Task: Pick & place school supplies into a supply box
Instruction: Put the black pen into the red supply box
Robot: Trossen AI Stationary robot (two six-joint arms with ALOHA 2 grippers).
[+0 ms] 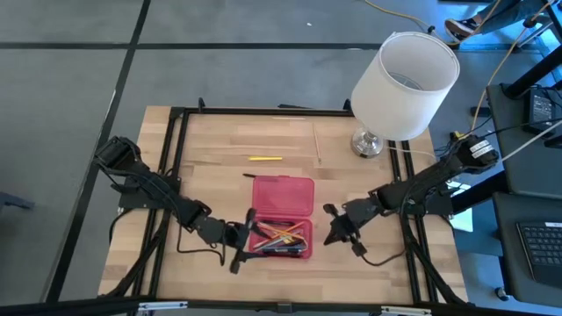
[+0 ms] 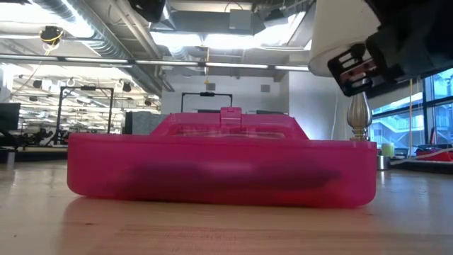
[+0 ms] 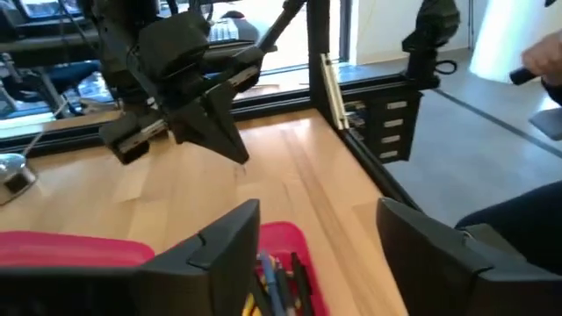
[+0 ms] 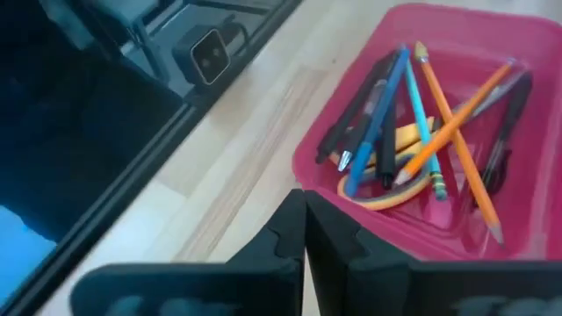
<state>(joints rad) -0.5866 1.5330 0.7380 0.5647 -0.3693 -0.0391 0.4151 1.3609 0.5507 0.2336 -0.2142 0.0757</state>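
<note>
The left gripper (image 1: 243,239) is being held with fingers spread and empty above the supply box (image 1: 283,195), at its left edge. The right gripper (image 1: 332,230), fingers pressed together, is being kept just right of it. Pencils and pens (image 4: 413,132) are lying crossed inside; a yellow pencil (image 1: 264,159) is lying on the table (image 1: 219,140).

My two arms were dark, jointed and angular, with black cables trailing off them. My left pincer (image 1: 247,239) and right pincer (image 1: 336,230) had flat matte-black fingers.
</note>
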